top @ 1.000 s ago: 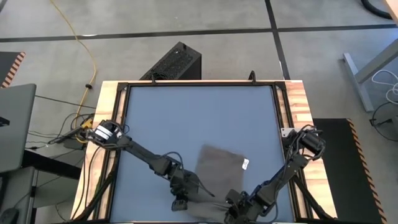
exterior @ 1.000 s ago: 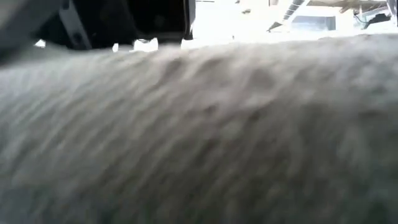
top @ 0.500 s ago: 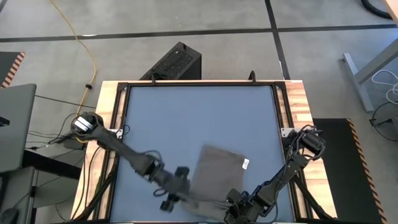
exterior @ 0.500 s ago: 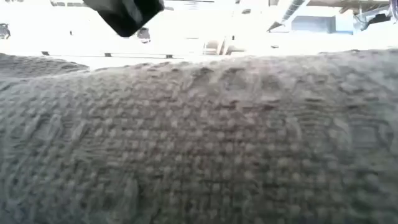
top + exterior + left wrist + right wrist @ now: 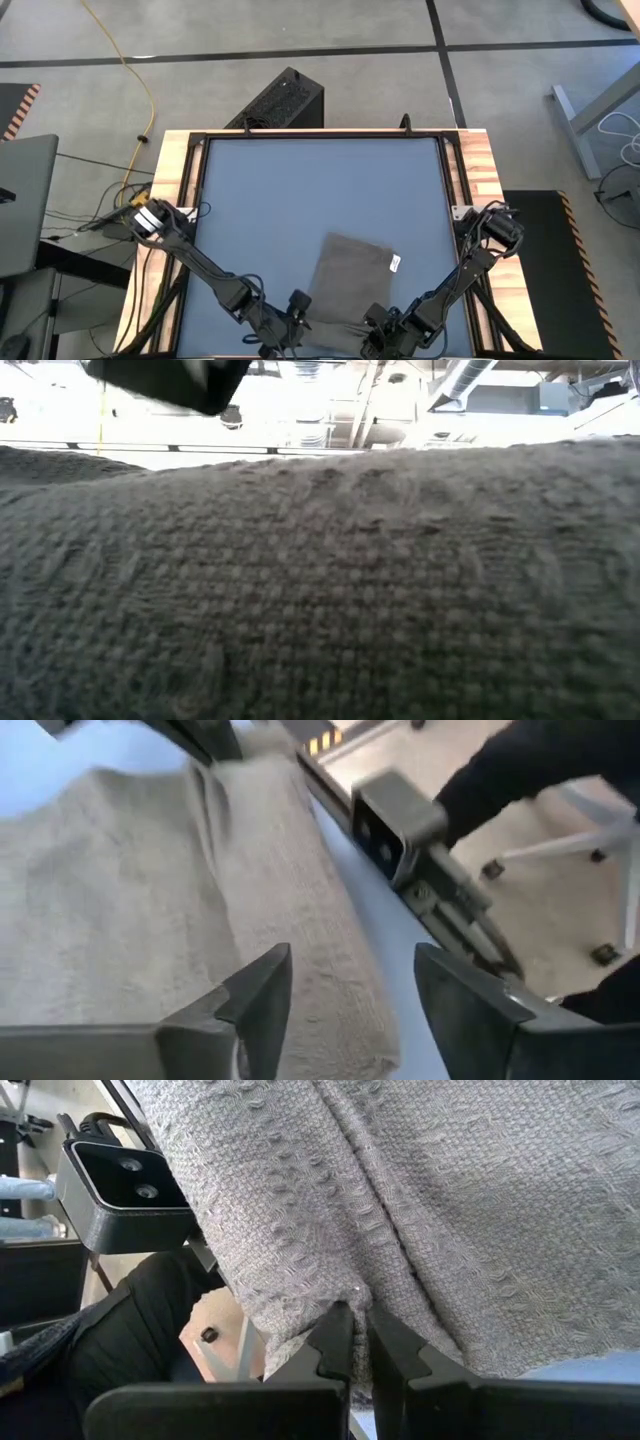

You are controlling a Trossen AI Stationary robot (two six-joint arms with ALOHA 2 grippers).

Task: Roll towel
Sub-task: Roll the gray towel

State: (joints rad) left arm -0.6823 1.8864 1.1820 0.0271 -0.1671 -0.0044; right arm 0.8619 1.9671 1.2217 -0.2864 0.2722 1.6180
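Observation:
The taupe towel (image 5: 345,280) lies on the blue table top (image 5: 300,190) at the near right, its white tag (image 5: 394,263) on its right edge. Its near edge is bunched into a thick fold (image 5: 290,880) that fills the low view (image 5: 320,580). My left gripper (image 5: 290,320) is open at the towel's near left corner, and its fingers (image 5: 265,985) stand over the end of the fold. I cannot tell whether they touch it. My right gripper (image 5: 385,325) is shut on the towel at its near right corner. My right gripper pinches a ridge of the towel's bunched near edge (image 5: 350,1285) between its two fingers, near the near right corner. It holds more than one layer. The fingers come low from the table's near right. The towel around the hold lies slack on the table.
The low camera's grey block (image 5: 400,815) stands on the table's near rim close to both grippers; it also shows in the right wrist view (image 5: 125,1180). A person in dark clothing (image 5: 540,760) is beyond the near edge. The table's far half is bare blue surface.
My left gripper has come off the towel's left part. It has risen a little and turned, staying near the towel's near left corner. The towel's near fold has settled and now lies still. My right gripper has kept its hold.

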